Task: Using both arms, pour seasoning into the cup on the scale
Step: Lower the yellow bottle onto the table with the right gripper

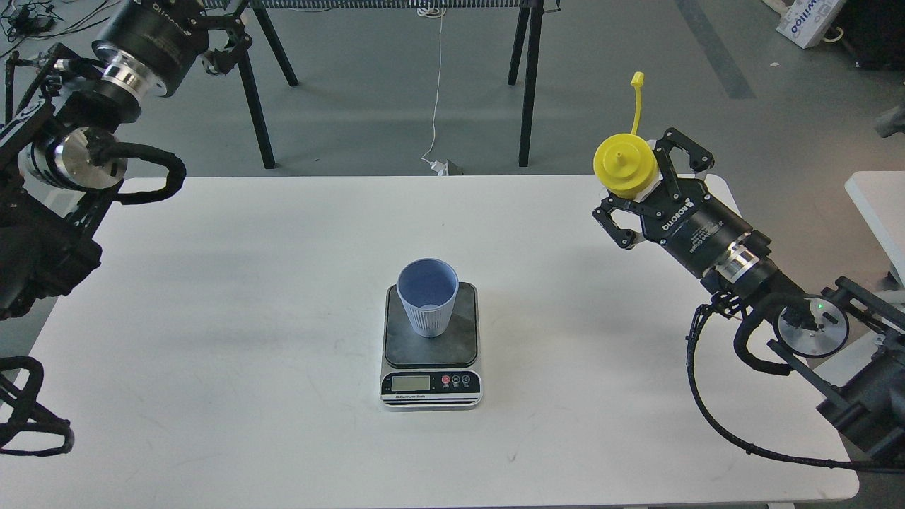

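The yellow seasoning bottle (621, 164) is upright over the table's right rear, nozzle pointing up toward me, its tethered cap (637, 79) sticking up. My right gripper (633, 185) is shut on the bottle's body just below its top. The pale blue ribbed cup (428, 297) stands open on the dark platform of the scale (463, 341) at the table's middle, well left of the bottle. My left arm is raised at the far left; its gripper (220, 39) sits near the top edge, and its fingers cannot be told apart.
The white table (212, 283) ends close behind the bottle. Black stand legs (254, 106) and a white cable (437, 85) are on the floor beyond. A second white surface (877, 205) lies at the right edge.
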You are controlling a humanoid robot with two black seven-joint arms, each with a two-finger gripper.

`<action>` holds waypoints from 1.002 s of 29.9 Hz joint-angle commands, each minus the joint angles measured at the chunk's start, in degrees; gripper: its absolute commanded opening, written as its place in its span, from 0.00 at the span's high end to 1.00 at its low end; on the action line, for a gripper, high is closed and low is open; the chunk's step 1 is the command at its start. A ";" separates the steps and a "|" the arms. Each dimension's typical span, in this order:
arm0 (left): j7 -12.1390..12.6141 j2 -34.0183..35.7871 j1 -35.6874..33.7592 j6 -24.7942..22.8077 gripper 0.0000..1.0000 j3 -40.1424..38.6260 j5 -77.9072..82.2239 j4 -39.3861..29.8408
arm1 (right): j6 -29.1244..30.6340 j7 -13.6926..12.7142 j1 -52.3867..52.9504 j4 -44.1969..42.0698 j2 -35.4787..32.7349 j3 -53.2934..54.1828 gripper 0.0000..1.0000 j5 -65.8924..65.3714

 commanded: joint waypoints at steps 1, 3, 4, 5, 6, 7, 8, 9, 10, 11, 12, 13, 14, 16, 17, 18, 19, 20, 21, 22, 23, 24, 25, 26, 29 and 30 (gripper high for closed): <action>0.08 0.39 0.74 -0.25 0.00 0.19 0.01 -0.09 | 0.57 -0.23 -4.60 -2.23 0.64 0.79 0.71 7.02; 0.08 0.48 1.36 -0.25 0.00 0.10 0.01 -0.09 | 0.57 -0.14 -7.06 -2.50 0.73 0.79 0.71 11.58; 0.17 0.74 1.36 -0.16 0.00 0.10 0.01 -0.09 | 0.57 -0.14 -8.38 -2.41 0.73 0.79 0.71 13.96; 0.17 1.00 1.36 -0.16 0.00 0.19 0.01 -0.18 | 0.57 -0.14 -9.43 -2.41 0.73 0.70 0.70 15.81; 0.17 1.35 1.36 -0.08 0.00 0.19 0.01 -0.18 | 0.57 -0.14 -10.66 -2.41 0.82 0.70 0.70 17.65; 0.17 1.53 1.36 0.01 0.00 0.19 0.01 -0.27 | 0.57 -0.14 -11.54 -2.32 1.08 0.61 0.70 18.98; 0.26 1.53 1.36 0.10 0.00 0.02 0.01 -0.53 | 0.57 -0.14 -12.51 -2.15 1.51 0.44 0.70 20.03; 0.26 1.53 1.36 0.10 0.00 0.01 0.01 -0.88 | 0.57 -0.14 -13.22 -1.88 2.04 0.35 0.70 20.57; 0.26 1.62 1.36 0.10 0.00 -0.07 0.01 -1.49 | 0.57 -0.14 -13.92 -1.62 2.66 0.35 0.70 20.75; 0.17 1.71 1.45 0.10 0.00 -0.07 0.01 -1.93 | 0.57 -0.14 -14.45 -1.36 3.44 0.35 0.70 20.92; 0.17 1.71 1.45 0.10 0.00 -0.16 0.01 -2.20 | 0.57 -0.14 -14.71 -1.09 4.24 0.35 0.70 20.92; 0.17 1.71 1.45 0.10 0.00 -0.16 0.01 -2.20 | 0.57 -0.14 -14.98 -1.09 5.20 0.26 0.70 20.84; 0.17 1.71 1.54 0.19 0.00 -0.25 0.01 -2.20 | 0.57 -0.14 -15.15 -1.09 5.91 0.17 0.70 20.92; 0.08 1.80 1.54 0.19 0.00 -0.25 0.01 -2.20 | 0.57 -0.14 -15.51 -1.09 6.96 0.09 0.69 20.92; 0.08 1.80 1.63 0.19 0.00 -0.25 0.01 -2.20 | 0.57 -0.14 -15.60 -1.09 7.40 0.09 0.66 20.92; 0.08 1.80 1.71 0.19 0.00 -0.25 0.01 -2.29 | 0.57 -0.06 -15.60 -1.09 7.84 0.09 0.63 20.92; 0.08 1.97 1.80 0.19 0.00 -0.25 0.01 -2.29 | 0.57 -0.05 -15.60 -1.18 8.20 0.17 0.62 20.92; 0.08 2.23 1.89 0.19 0.00 -0.25 0.01 -2.29 | 0.57 -0.05 -15.68 -1.18 8.37 0.09 0.62 20.92; 0.08 2.24 1.89 0.19 0.00 -0.25 0.01 -2.29 | 0.57 -0.05 -15.86 -1.27 8.37 0.09 0.62 20.92; 0.08 2.24 1.89 0.19 0.00 -0.25 0.01 -2.29 | 0.57 -0.05 -16.03 -1.27 8.37 0.17 0.62 20.92; 0.08 2.24 1.89 0.10 0.00 -0.25 0.01 -2.29 | 0.57 -0.05 -16.21 -1.35 8.29 0.43 0.62 20.92; 0.08 2.24 1.89 0.19 0.00 -0.25 0.01 -2.29 | 0.57 -0.05 -16.39 -1.35 8.29 0.52 0.62 20.92; 0.08 2.24 1.89 0.10 0.00 -0.25 0.01 -2.29 | 0.57 -0.05 -16.65 -1.27 8.11 0.52 0.62 20.92; 0.08 2.15 1.89 0.10 0.00 -0.25 0.01 -2.29 | 0.57 -0.14 -16.74 -1.35 8.02 0.52 0.62 20.92; 0.08 1.89 1.80 0.10 0.00 -0.25 0.01 -2.29 | 0.57 -0.06 -17.79 -1.35 8.11 0.61 0.60 20.92; 0.08 1.80 1.89 0.10 0.00 -0.25 0.01 -2.29 | 0.57 -0.05 -18.23 -1.35 8.11 0.53 0.58 20.92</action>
